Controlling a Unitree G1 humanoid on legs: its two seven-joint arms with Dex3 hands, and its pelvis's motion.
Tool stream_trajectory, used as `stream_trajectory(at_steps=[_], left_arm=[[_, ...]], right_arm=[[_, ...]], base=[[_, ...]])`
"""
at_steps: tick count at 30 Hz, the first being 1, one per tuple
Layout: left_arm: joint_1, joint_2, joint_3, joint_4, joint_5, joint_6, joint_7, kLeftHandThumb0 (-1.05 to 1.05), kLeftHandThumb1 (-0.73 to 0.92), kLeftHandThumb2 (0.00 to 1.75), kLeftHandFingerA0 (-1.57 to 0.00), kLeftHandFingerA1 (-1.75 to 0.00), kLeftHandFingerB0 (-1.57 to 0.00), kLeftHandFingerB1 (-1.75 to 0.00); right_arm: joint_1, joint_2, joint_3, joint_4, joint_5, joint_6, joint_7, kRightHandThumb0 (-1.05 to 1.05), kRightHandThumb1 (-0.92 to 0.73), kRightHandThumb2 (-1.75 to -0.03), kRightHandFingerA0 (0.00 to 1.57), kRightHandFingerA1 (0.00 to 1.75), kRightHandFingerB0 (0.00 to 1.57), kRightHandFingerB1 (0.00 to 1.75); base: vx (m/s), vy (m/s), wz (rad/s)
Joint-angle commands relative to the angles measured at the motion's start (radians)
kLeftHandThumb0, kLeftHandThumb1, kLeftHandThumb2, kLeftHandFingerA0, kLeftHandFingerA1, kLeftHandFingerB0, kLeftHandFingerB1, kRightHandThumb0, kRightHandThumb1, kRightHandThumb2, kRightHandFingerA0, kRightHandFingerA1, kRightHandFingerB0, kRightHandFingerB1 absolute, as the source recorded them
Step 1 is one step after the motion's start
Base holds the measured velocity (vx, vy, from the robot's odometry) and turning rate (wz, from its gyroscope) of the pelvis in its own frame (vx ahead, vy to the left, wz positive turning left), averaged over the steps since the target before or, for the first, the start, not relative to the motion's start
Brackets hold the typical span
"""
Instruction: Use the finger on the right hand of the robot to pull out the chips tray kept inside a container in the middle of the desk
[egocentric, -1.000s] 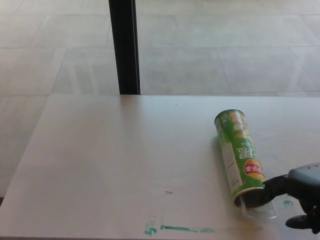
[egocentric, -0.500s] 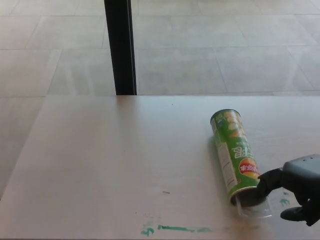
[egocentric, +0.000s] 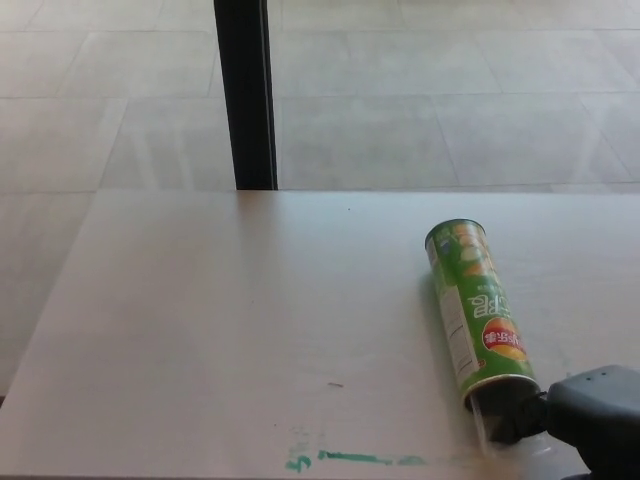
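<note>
1. The green chips container (egocentric: 475, 312) lies on its side on the desk (egocentric: 220, 330), its open mouth facing me.
2. My right hand (egocentric: 590, 415) sits at that mouth, one finger (egocentric: 520, 418) hooked on the clear tray (egocentric: 510, 425) there.
3. The pull runs along the container's length, toward me.

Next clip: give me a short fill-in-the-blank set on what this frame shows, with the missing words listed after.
1. The chips container is lying on its ____ on the desk.
2. The container's main colour is ____.
3. The right robot hand has a finger at the container's ____ end, where the clear tray sticks out.
4. Smears of ____ paint mark the desk's near edge.

Missing words: side; green; open; green
</note>
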Motion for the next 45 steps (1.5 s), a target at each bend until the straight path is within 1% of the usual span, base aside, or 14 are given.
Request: stream_trajectory(at_steps=[1, 2, 13, 14, 16, 24, 26, 27, 29, 30, 31, 33, 34, 45], left_arm=[[-0.005, 0.014, 0.013, 0.019, -0.014, -0.017, -0.017, -0.75, 0.64, 1.01, -0.28, -0.58, -0.21, -0.47], [-0.005, 0.013, 0.013, 0.016, -0.011, -0.013, -0.009, -0.76, 0.82, 0.65, -0.34, -0.52, -0.29, -0.34], [0.001, 0.013, 0.011, 0.02, 0.001, -0.027, -0.02, -0.75, 0.82, 0.65, -0.32, -0.51, -0.28, -0.34], [0.0, 0.015, 0.011, 0.027, 0.001, -0.03, -0.024, -0.74, 0.65, 1.02, -0.28, -0.58, -0.21, -0.47], [0.001, 0.015, 0.012, 0.03, -0.001, -0.027, -0.022, -0.74, 0.83, 0.65, -0.33, -0.51, -0.29, -0.34], [0.011, 0.018, 0.013, 0.021, -0.001, -0.013, -0.011, -0.74, 0.83, 0.65, -0.32, -0.52, -0.28, -0.34], [0.017, 0.015, 0.013, 0.009, -0.006, -0.011, -0.013, -0.75, 0.64, 1.01, -0.29, -0.59, -0.21, -0.47], [0.018, 0.016, 0.013, 0.008, -0.007, -0.008, -0.013, -0.76, 0.81, 0.65, -0.33, -0.54, -0.28, -0.36], [0.022, 0.017, 0.013, 0.009, 0.0, -0.014, -0.014, -0.75, 0.65, 1.02, -0.29, -0.58, -0.21, -0.47], [0.022, 0.018, 0.013, 0.009, -0.002, -0.013, -0.014, -0.75, 0.83, 0.65, -0.33, -0.52, -0.28, -0.35], [0.021, 0.018, 0.014, 0.011, -0.005, -0.012, -0.015, -0.75, 0.65, 1.02, -0.29, -0.58, -0.21, -0.47], [0.02, 0.018, 0.014, 0.014, -0.006, -0.013, -0.017, -0.75, 0.65, 1.02, -0.29, -0.58, -0.21, -0.47], [0.023, 0.015, 0.014, 0.017, -0.005, -0.01, -0.013, -0.74, 0.83, 0.65, -0.33, -0.51, -0.28, -0.34], [0.016, 0.011, 0.018, 0.038, -0.011, -0.018, -0.02, -0.76, 0.81, 0.64, -0.36, -0.53, -0.3, -0.34]], right_arm=[[0.018, -0.013, 0.019, 0.016, -0.079, 0.02, 0.009, -0.26, -0.58, -0.6, 0.71, 1.41, 0.54, 0.42], [0.02, -0.014, 0.019, 0.013, -0.083, 0.025, 0.013, -0.27, -0.58, -0.59, 0.72, 1.4, 0.53, 0.42], [0.076, -0.014, 0.009, -0.041, -0.073, 0.0, 0.01, -0.28, -0.58, -0.58, 0.77, 1.41, 0.58, 0.43], [0.081, -0.013, 0.007, -0.051, -0.065, 0.002, 0.021, -0.27, -0.58, -0.59, 0.76, 1.38, 0.56, 0.43], [0.097, -0.013, 0.007, -0.082, -0.062, 0.006, 0.038, -0.29, -0.56, -0.58, 0.77, 1.3, 0.56, 0.43], [0.163, -0.014, -0.011, -0.192, -0.047, 0.016, 0.078, -0.28, -0.57, -0.57, 0.8, 1.39, 0.57, 0.43], [0.184, -0.021, -0.013, -0.22, -0.055, 0.025, 0.1, -0.27, -0.58, -0.58, 0.77, 1.41, 0.56, 0.42], [0.193, -0.023, -0.014, -0.223, -0.056, 0.019, 0.095, -0.26, -0.57, -0.6, 0.77, 1.48, 0.57, 0.44], [0.218, -0.026, -0.017, -0.227, -0.065, 0.003, 0.074, -0.26, -0.57, -0.6, 0.77, 1.49, 0.58, 0.43], [0.228, -0.027, -0.02, -0.232, -0.063, 0.002, 0.073, -0.25, -0.56, -0.6, 0.78, 1.48, 0.59, 0.44], [0.245, -0.028, -0.025, -0.237, -0.058, -0.001, 0.067, -0.25, -0.56, -0.6, 0.78, 1.48, 0.59, 0.44], [0.252, -0.029, -0.029, -0.238, -0.059, -0.006, 0.065, -0.25, -0.56, -0.6, 0.78, 1.48, 0.59, 0.44], [0.26, -0.037, -0.032, -0.242, -0.051, -0.001, 0.081, -0.25, -0.58, -0.6, 0.77, 1.49, 0.59, 0.44], [0.297, -0.057, -0.051, -0.259, -0.055, 0.016, 0.108, -0.24, -0.59, -0.6, 0.75, 1.51, 0.57, 0.42]], base=[[0.0, 0.0, 0.0], [0.0, 0.0, 0.0], [0.0, 0.0, 0.0], [0.0, 0.0, 0.0], [0.0, 0.0, 0.0], [0.0, 0.0, 0.0], [0.0, 0.0, 0.0], [0.0, 0.0, 0.0], [0.0, 0.0, 0.0], [0.0, 0.0, 0.0], [0.0, 0.0, 0.0], [0.0, 0.0, 0.0], [0.0, 0.0, 0.0], [0.0, 0.0, 0.0]])
